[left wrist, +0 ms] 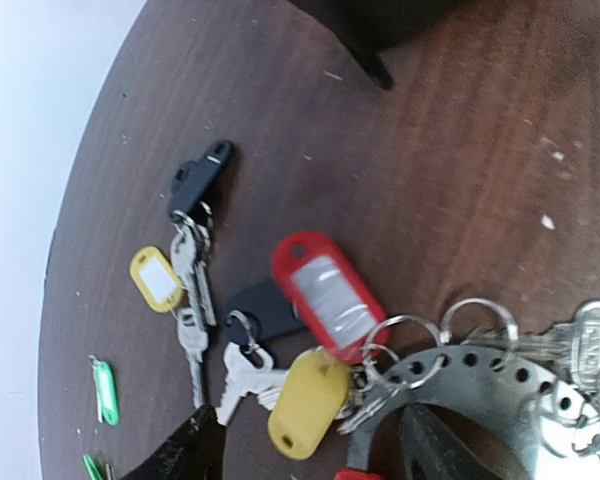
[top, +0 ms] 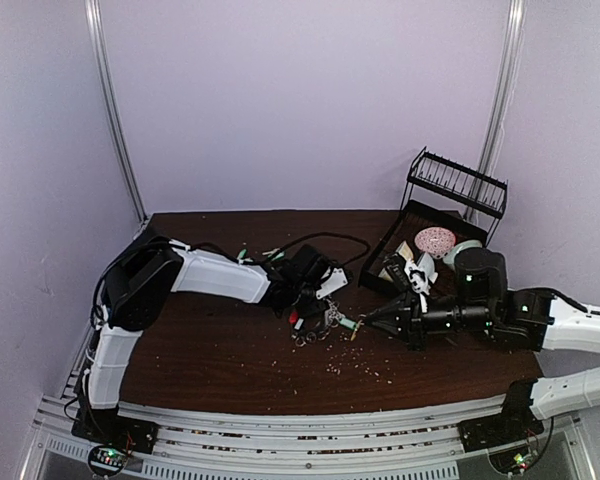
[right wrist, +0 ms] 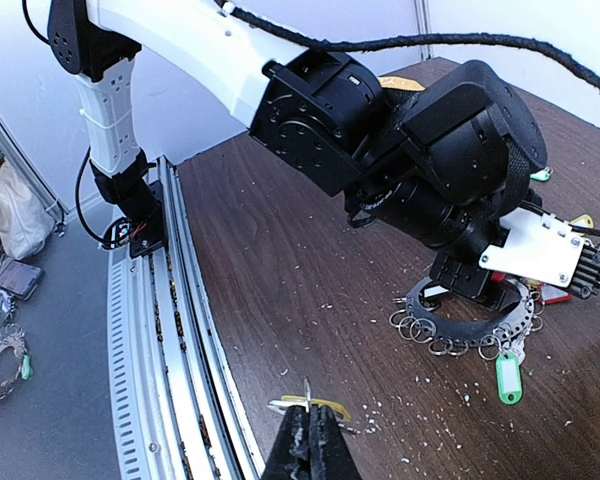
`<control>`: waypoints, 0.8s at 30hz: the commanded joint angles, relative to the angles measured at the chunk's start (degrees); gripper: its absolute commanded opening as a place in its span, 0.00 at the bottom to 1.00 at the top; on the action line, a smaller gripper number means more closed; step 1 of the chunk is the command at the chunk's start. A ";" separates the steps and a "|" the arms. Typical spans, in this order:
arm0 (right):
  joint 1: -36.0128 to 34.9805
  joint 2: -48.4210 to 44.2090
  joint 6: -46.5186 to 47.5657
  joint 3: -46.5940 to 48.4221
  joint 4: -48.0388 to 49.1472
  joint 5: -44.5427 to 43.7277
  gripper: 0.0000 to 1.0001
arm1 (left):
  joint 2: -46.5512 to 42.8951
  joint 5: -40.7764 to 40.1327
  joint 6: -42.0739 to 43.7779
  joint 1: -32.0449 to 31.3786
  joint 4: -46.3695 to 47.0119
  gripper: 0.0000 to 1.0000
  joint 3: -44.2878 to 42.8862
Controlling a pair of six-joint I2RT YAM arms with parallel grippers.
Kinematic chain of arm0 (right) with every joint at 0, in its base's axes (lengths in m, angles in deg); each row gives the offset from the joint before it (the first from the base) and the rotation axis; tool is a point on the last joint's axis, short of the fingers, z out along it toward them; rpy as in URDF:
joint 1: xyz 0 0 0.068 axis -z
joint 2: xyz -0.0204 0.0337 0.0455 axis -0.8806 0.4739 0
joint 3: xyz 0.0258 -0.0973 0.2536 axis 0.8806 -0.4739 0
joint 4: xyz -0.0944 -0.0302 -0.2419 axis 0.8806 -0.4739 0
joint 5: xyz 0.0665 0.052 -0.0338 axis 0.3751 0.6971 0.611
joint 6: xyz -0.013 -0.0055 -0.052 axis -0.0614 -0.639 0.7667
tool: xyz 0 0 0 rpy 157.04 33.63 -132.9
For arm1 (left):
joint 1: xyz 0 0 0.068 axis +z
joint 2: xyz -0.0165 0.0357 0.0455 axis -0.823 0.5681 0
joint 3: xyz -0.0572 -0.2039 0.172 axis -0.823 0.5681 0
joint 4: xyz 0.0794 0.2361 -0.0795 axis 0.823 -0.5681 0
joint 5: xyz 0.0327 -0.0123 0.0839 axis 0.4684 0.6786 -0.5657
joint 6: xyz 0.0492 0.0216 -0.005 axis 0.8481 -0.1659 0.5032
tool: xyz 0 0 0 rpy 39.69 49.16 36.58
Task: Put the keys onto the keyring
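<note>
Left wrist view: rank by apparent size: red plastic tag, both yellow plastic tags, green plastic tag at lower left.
Red plastic tag
Lower yellow plastic tag
Upper-left yellow plastic tag
Green plastic tag
Nearness could skew this.

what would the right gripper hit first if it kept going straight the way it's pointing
Probably the small rings on the keyring under the left gripper: in the top view the right gripper, shut on a yellow key, points left at them. Depth is unclear.
</note>
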 commanded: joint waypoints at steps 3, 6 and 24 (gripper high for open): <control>0.20 -2.35 -0.79 0.51 -1.47 -1.39 0.00 | -6.01 1.71 -0.38 2.29 6.00 0.70 0.58; 0.15 -2.02 -0.92 0.15 -0.78 -1.06 0.00 | -11.40 2.54 -6.92 2.60 5.79 0.73 3.06; 0.17 -1.19 -1.05 -1.51 1.64 0.05 0.00 | -24.20 16.54 -57.63 -5.79 5.68 0.36 27.33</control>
